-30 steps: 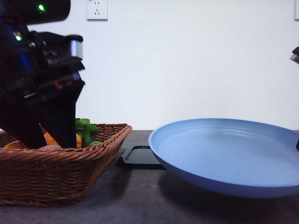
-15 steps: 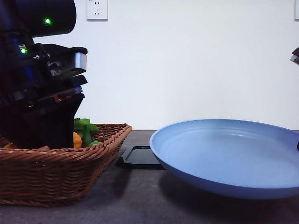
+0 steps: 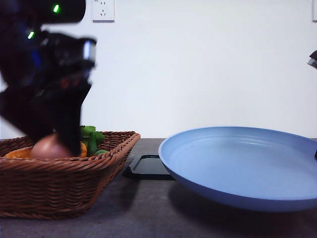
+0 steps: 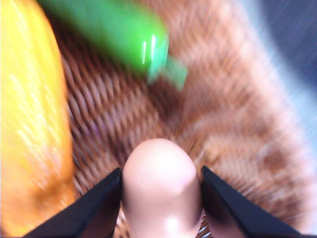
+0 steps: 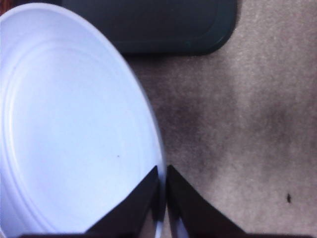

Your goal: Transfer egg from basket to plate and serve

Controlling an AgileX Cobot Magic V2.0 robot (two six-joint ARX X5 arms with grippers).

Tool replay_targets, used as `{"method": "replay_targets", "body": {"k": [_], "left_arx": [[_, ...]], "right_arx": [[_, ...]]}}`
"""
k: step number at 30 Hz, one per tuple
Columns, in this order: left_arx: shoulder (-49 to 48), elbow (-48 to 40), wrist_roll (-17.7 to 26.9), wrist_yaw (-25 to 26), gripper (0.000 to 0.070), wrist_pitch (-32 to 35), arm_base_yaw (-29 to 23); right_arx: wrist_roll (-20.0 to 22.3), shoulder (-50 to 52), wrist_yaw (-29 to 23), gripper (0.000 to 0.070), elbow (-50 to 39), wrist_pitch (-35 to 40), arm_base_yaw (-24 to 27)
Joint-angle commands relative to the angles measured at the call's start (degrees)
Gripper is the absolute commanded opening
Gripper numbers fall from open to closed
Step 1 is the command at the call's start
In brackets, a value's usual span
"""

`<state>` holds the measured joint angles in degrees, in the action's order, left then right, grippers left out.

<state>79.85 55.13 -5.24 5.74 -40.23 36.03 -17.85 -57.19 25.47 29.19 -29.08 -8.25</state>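
A pinkish-tan egg (image 4: 161, 193) sits clamped between the two dark fingers of my left gripper (image 4: 161, 171), just above the woven floor of the basket (image 4: 223, 124). From the front, the egg (image 3: 47, 148) shows above the rim of the brown basket (image 3: 64, 183), with the blurred left gripper (image 3: 53, 144) around it. The light blue plate (image 3: 242, 163) hangs tilted over the table at the right. My right gripper (image 5: 162, 171) is shut on the rim of the plate (image 5: 74, 124).
In the basket lie a yellow-orange corn cob (image 4: 29, 124) and a green vegetable (image 4: 119, 34). A flat black tray (image 3: 148, 166) lies on the dark table between basket and plate; the tray (image 5: 148, 25) lies just beyond the plate's rim.
The left arm dipped into the basket, closed on the egg and has risen, so the egg now shows above the rim. The plate and right arm have not moved.
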Motion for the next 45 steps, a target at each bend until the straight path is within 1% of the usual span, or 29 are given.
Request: {"method": "replay_targets", "body": {"k": [1, 4, 6, 7, 9, 11, 14, 19, 23, 27, 35, 40, 45], "left_arx": [[0.7, 4.1, 0.5, 2.4, 0.0165, -0.2, 0.6], [0.7, 8.9, -0.1, 9.1, 0.0166, 0.7, 1.3], [0.7, 10.8, -0.4, 12.8, 0.0166, 3.5, 2.5], [0.7, 11.4, -0.4, 13.9, 0.0166, 5.2, 3.4], [0.7, 11.7, -0.3, 14.3, 0.0166, 8.8, 5.7], [1.1, 11.7, 0.0, 13.5, 0.0167, 11.5, 8.3], [2.6, 11.7, 0.5, 10.8, 0.0173, 14.1, 12.4], [6.9, 11.7, 4.4, 3.8, 0.0173, 17.0, 18.3], [10.7, 11.7, 7.2, 0.7, 0.0173, 19.1, 21.2], [13.8, 11.7, 9.8, -0.3, 0.0173, 21.2, 22.7], [17.6, 11.7, 10.8, -0.5, 0.0179, 22.3, 24.0], [19.3, 11.7, 10.8, -0.5, 0.0233, 22.2, 24.0], [19.3, 11.7, 10.7, -0.5, 0.0326, 22.6, 24.2]], "right_arx": [[0.2, -0.4, 1.0, 0.0000, 0.2, 0.2, -0.1], [0.2, -0.4, 2.6, 0.0000, 0.2, -0.8, -0.1], [0.2, -0.4, 3.8, 0.0000, 0.2, -1.5, -0.1], [0.3, -0.4, 4.4, 0.0000, 0.2, -1.7, -0.1], [0.3, -0.4, 5.2, 0.0000, 0.2, -2.1, -0.2], [0.3, -0.4, 6.1, 0.0000, 0.2, -2.8, -0.2], [0.5, -0.4, 6.5, 0.0000, 0.2, -3.6, -0.2], [1.0, -0.4, 6.5, 0.0000, 0.2, -5.0, -0.2], [1.8, -0.4, 6.5, 0.0000, 0.2, -6.2, -0.2], [1.8, -0.4, 6.5, 0.0000, 0.2, -6.6, -0.2], [1.8, -0.4, 6.5, 0.0000, 0.2, -6.6, -0.2], [1.8, -0.4, 6.5, 0.0000, 0.2, -6.6, -0.2], [1.8, -0.4, 6.5, 0.0000, 0.2, -6.6, -0.2]]}}
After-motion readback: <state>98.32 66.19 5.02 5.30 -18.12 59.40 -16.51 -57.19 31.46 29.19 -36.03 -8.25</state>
